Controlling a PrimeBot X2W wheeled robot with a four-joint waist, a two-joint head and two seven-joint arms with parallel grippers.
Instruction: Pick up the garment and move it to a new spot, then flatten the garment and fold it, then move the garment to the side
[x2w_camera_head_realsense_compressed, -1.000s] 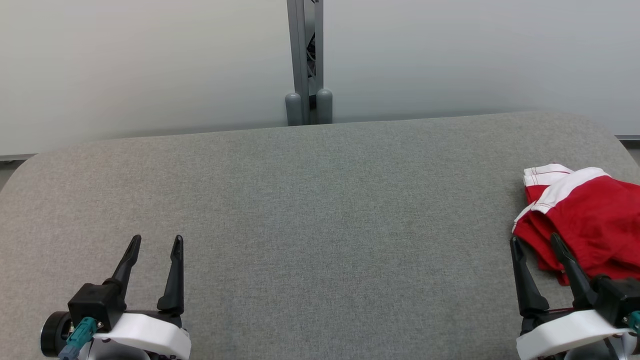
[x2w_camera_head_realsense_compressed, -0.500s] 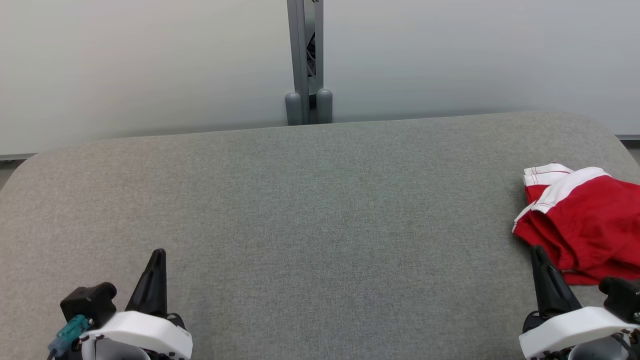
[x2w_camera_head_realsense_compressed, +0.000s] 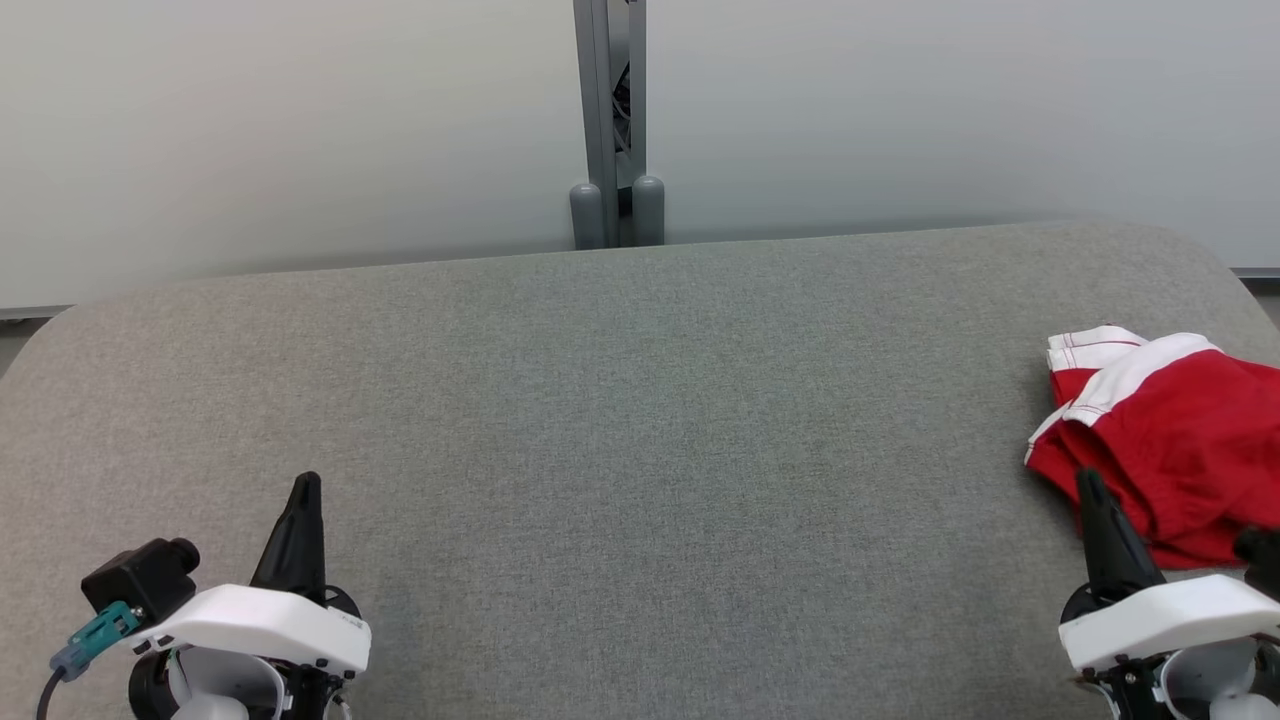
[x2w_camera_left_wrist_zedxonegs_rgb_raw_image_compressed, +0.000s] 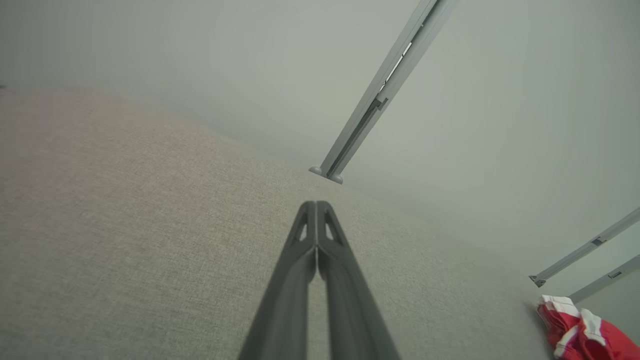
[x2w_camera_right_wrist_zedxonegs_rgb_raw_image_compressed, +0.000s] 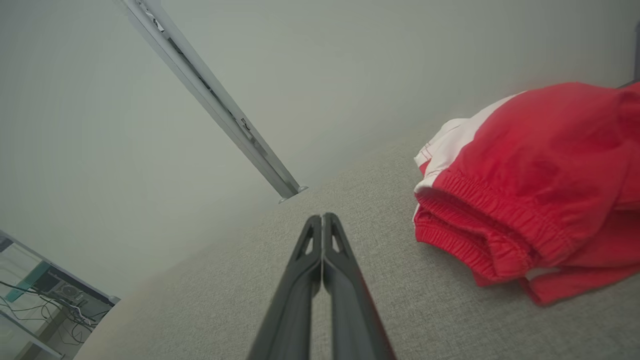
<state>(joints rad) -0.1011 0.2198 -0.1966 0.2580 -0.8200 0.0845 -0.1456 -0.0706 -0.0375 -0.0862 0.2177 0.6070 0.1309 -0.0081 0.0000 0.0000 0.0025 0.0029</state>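
The garment is a bunched red piece with white trim and an elastic waistband, lying at the right end of the grey table. It also shows in the right wrist view as the garment and, small, at the lower right of the left wrist view, garment. My right gripper is shut and empty, its tip at the garment's near left edge. My left gripper is shut and empty, low at the table's front left. In the wrist views, left gripper and right gripper show their fingers pressed together.
A grey metal post with two rounded feet stands behind the table's far edge, against a pale wall. The wide padded grey surface lies bare between the two grippers. Shelving with cables shows far off in the right wrist view.
Both grippers have gone from open to shut with nothing between their fingers. Both moved slightly away from the front edge. The garment has not moved.
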